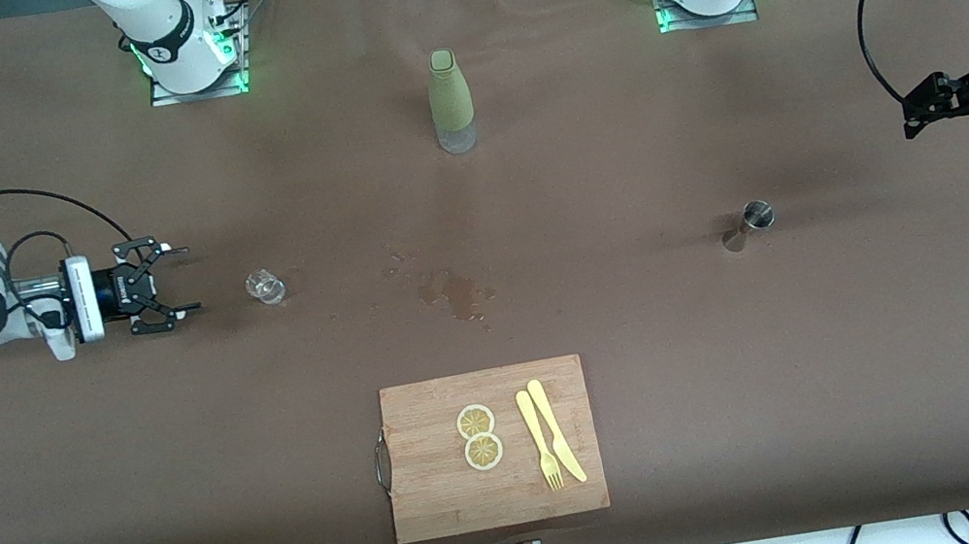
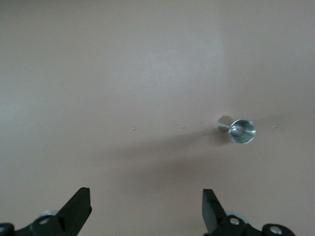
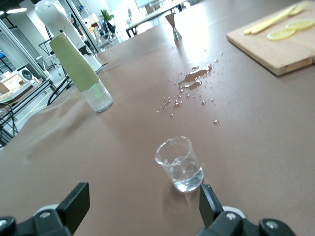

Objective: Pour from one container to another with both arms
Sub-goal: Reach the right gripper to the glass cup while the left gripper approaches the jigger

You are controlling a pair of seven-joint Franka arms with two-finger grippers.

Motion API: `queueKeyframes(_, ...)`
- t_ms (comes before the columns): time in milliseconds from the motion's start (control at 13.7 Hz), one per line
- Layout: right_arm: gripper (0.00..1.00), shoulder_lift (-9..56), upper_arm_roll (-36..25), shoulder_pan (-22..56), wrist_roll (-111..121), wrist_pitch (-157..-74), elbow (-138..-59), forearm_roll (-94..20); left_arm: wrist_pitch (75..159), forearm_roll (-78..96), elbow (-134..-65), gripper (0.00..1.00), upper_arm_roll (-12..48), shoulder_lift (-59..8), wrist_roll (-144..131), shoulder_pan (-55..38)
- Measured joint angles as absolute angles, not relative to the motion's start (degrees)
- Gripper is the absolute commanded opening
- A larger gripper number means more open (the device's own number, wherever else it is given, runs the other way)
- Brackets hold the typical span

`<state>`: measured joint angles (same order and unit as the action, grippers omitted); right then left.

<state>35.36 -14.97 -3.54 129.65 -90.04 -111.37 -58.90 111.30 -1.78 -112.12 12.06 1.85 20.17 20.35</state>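
A small clear glass (image 1: 266,287) (image 3: 179,164) with a little water in it stands toward the right arm's end of the table. My right gripper (image 1: 189,280) (image 3: 142,196) is low beside it, open, with nothing between its fingers. A steel jigger (image 1: 756,219) (image 2: 241,131) stands toward the left arm's end. My left gripper (image 1: 911,114) (image 2: 146,201) hangs open and empty above the table, apart from the jigger. A bottle with a green sleeve (image 1: 450,100) (image 3: 81,73) stands upright midway between the bases.
A wet spill (image 1: 454,295) (image 3: 194,76) marks the brown cover in the middle. Nearer the front camera lies a wooden cutting board (image 1: 443,496) (image 3: 266,49) with two lemon slices (image 1: 478,435), a yellow fork (image 1: 539,440) and a yellow knife (image 1: 556,427).
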Motion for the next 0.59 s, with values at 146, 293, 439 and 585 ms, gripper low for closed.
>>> queueKeyframes(146,0.99,37.7,-13.9,-3.5,134.4,-90.1,-110.8,-62.1,114.3,-1.8,-113.6,1.0,12.1,0.9,27.6,21.3)
queueKeyframes(293,0.99,40.0,-12.8,-3.3,138.1,-90.1,-110.2,-64.6,117.9,-1.4,-114.4,1.0,12.1,-1.6,35.1,22.3)
queueKeyframes(439,0.99,41.9,-11.9,-3.1,140.6,-90.1,-109.8,-66.3,120.8,0.6,-114.5,1.0,12.1,-5.1,42.6,23.6)
queueKeyframes(585,0.99,43.2,-10.9,-3.0,142.3,-90.1,-108.8,-66.9,123.6,3.0,-114.5,1.0,12.0,-8.4,50.5,24.9)
